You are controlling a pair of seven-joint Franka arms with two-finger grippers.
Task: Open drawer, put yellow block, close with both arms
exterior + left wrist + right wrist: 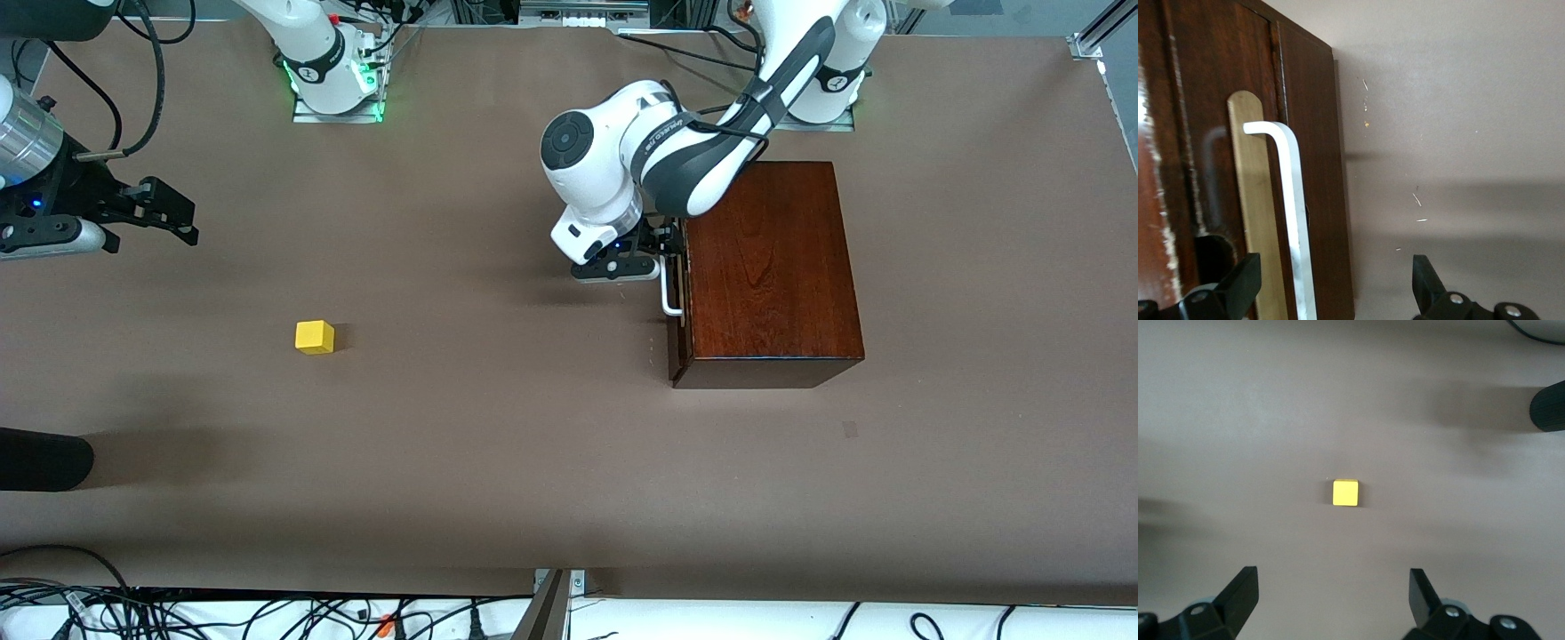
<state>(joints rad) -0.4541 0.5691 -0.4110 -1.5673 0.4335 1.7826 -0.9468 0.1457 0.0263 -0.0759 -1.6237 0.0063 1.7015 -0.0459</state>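
Yellow block [315, 337]: I am seeing it sitting alone on the bare table [498, 462], toward the right arm's end and well apart from the wooden box [769, 267].
Drawer [1261, 220]: it is looking shut, its dark front flush with the box; the white handle [669, 289] is standing out from it.
Left gripper [1331, 287]: I am holding it at the drawer front, fingers spread wide with the handle bar between them, not clamped yet.
Right gripper [1331, 603]: it is waiting up over the table with the block in its sights, fingers fully released, holding nothing.
Progress: I am judging nothing done yet. Pulling the drawer open, loading the block and the two-arm close are all left.
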